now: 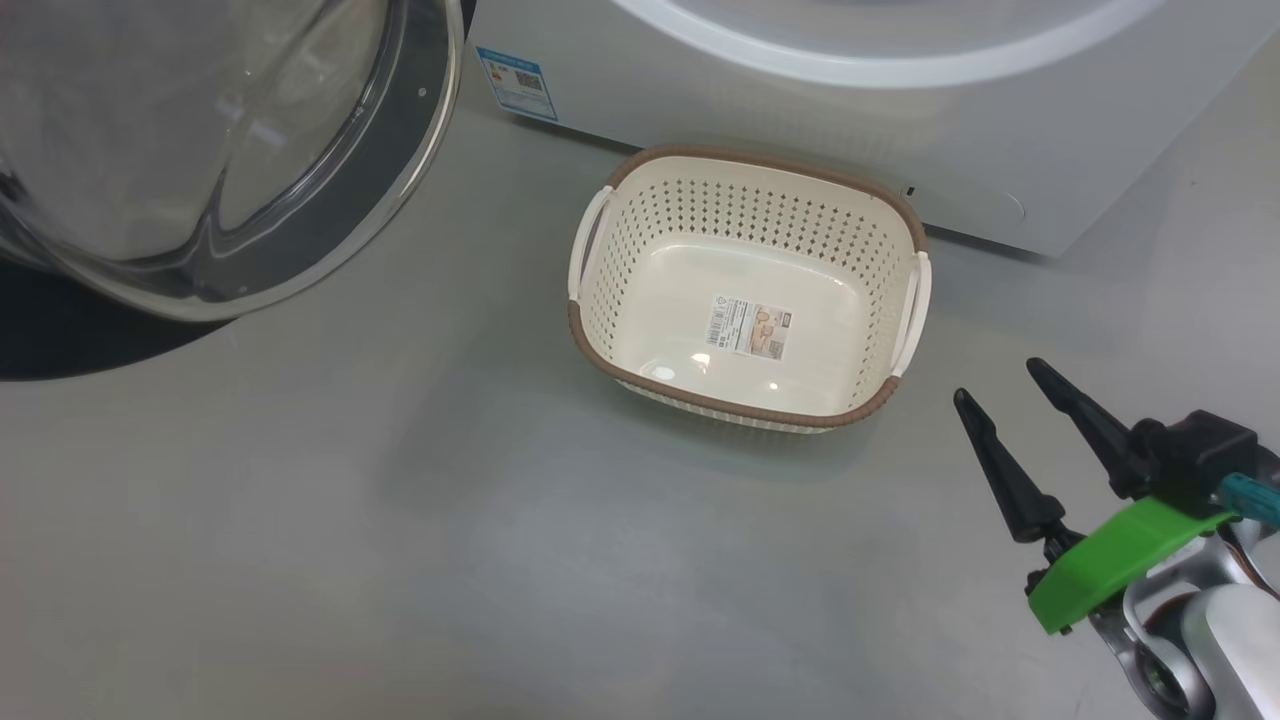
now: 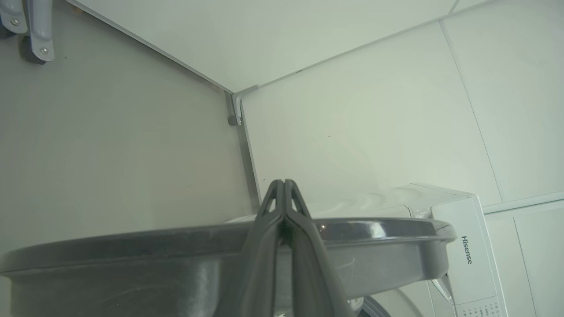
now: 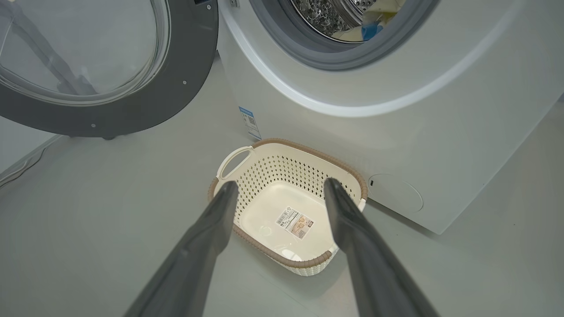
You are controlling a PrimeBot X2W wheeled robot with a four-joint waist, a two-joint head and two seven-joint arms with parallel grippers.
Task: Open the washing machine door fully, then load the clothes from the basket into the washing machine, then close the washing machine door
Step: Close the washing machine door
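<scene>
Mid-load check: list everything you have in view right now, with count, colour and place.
white front-loading washing machine: one, white, behind basket
round washing machine door, black rim, clear glass bowl: one, black and clear, open at left
cream perforated plastic basket, brown rim: one, cream, on grey floor before machine, no clothes in it
pale yellow cloth clothes: count unclear, yellow with blue patch, inside drum
blue label sticker: one, blue, low on machine front
left gripper: one, dark, shut, at door's rim
right gripper: one, dark, open, right of basket
</scene>
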